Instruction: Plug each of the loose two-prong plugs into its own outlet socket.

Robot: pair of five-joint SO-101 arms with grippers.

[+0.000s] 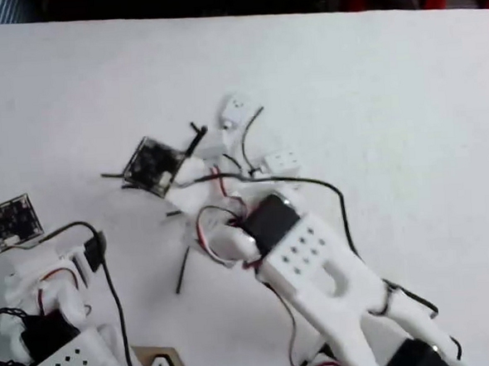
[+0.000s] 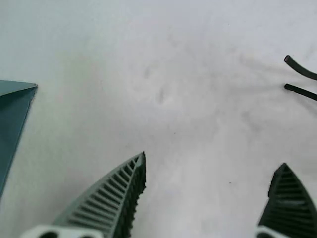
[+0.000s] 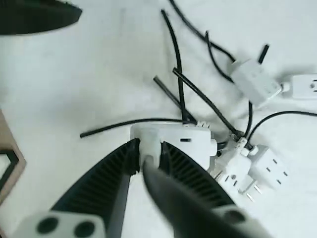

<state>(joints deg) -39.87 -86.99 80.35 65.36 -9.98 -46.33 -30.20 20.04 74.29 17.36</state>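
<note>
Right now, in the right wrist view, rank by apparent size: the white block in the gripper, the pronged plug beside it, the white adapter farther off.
1. white block, in the right gripper.
2. pronged plug.
3. white adapter, slightly smaller but farther from the camera, so 2 and 3 are unsure.

High view: looks steeply down over the table (image 1: 387, 75). Left wrist view: close above the tabletop, facing down. Right wrist view: close on the plugs (image 3: 255, 82), shared with high view.

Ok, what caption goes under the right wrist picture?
Right pincer pinching a white block among black cords and white sockets.
</note>
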